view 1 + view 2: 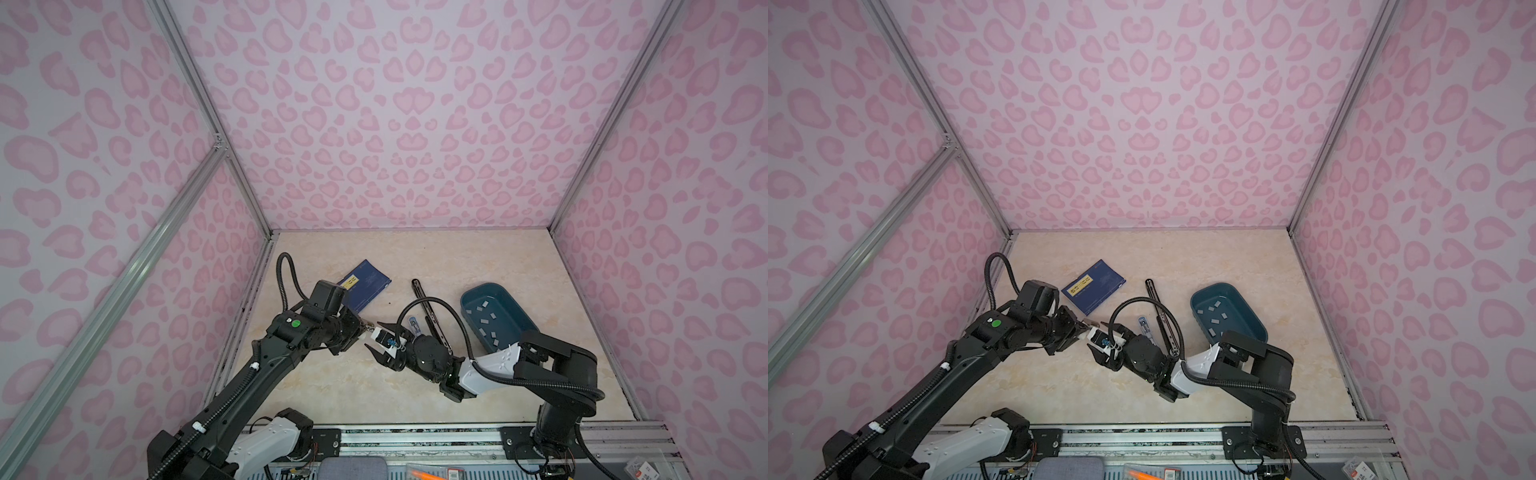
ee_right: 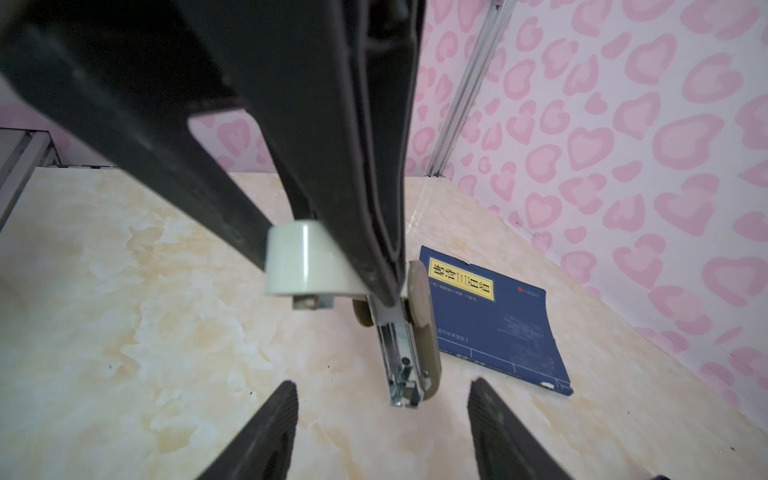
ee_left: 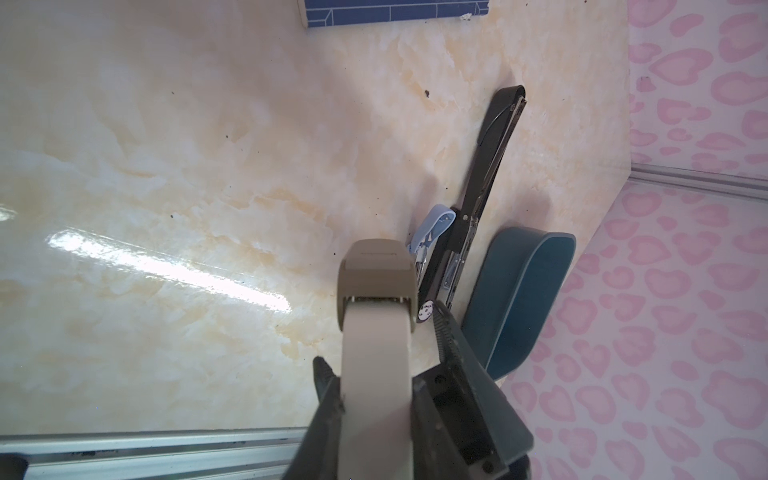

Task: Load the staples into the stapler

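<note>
In both top views the left claw point(image 1: 360, 330) is pinched on a small beige-and-white stapler point(image 1: 376, 332), held well above the worktop point(image 1: 332, 386) near its middle. The right claw point(image 1: 374, 336) faces it with jaws spread, tips on either side of the stapler's end and holding nothing. The staples point(image 1: 485, 321) lie loose in a teal tray point(image 1: 515, 299) to the right, behind the right claw's wrist, so the right arm is plainly the nearer one and, I judge, has to turn away from the stapler to reach them. A long black stapler point(image 1: 1160, 316) lies between claw and tray point(image 1: 1246, 305). The left wrist view shows the stapler point(image 3: 376, 291) clamped along its length, its long axis pointing up the picture, with the tray off to the right; the staples inside are hidden here. In the right wrist view the stapler's bare metal channel point(image 2: 395, 345) points at the gap between the spread fingers point(image 2: 270, 428), touching neither, with a blue book point(image 2: 498, 324) beyond on the worktop.
</note>
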You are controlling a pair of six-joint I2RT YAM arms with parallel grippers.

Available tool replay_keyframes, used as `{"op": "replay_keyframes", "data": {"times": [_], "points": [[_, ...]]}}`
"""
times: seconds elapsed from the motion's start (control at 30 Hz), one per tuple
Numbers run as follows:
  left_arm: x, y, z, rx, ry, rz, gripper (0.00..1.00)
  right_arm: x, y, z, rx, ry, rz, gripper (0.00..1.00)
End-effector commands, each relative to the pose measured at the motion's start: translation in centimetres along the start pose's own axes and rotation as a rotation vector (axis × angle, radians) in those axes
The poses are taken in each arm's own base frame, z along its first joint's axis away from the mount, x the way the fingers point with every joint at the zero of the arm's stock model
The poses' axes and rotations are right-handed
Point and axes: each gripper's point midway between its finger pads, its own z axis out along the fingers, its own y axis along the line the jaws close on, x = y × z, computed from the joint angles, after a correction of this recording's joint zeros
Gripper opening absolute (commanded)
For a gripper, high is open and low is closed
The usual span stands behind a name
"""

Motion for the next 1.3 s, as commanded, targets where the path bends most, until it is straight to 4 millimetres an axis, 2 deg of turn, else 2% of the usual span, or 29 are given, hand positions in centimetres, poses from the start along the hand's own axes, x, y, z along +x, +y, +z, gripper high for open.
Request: {"op": "replay_keyframes", "data": {"times": [0.0,0.13,0.37,0.5,0.67,0.9,1.1,1.27], "points": [[0.2,0.1,-0.2,0.009,0.004,-0.017,0.03,-1.1,0.2,0.7,-0.006,-0.044,-0.008,0.63],[0.2,0.1,-0.5,0.019,-0.001,-0.015,0.03,-1.3,-0.1,1.6,0.009,-0.056,-0.001,0.58],[0.5,0.1,-0.6,0.041,0.005,-0.016,0.03,-0.8,-0.6,2.8,0.01,-0.052,0.014,0.57],[0.6,0.0,-0.5,0.041,0.017,-0.013,0.03,-1.1,-0.4,3.0,-0.002,-0.063,0.019,0.56],[0.7,0.1,-0.1,0.037,0.029,-0.014,0.03,-1.6,0.1,2.9,-0.035,-0.081,0.034,0.5],[0.8,0.0,0.4,0.032,0.047,-0.016,0.03,-2.4,0.6,2.4,-0.065,-0.112,0.058,0.51],[1.0,-0.1,0.3,0.036,0.055,-0.019,0.03,-2.0,0.4,3.0,-0.041,-0.099,0.054,0.51],[1.1,-0.1,0.0,0.051,0.055,-0.024,0.03,-1.2,-0.7,3.4,0.025,-0.076,0.045,0.5]]}}
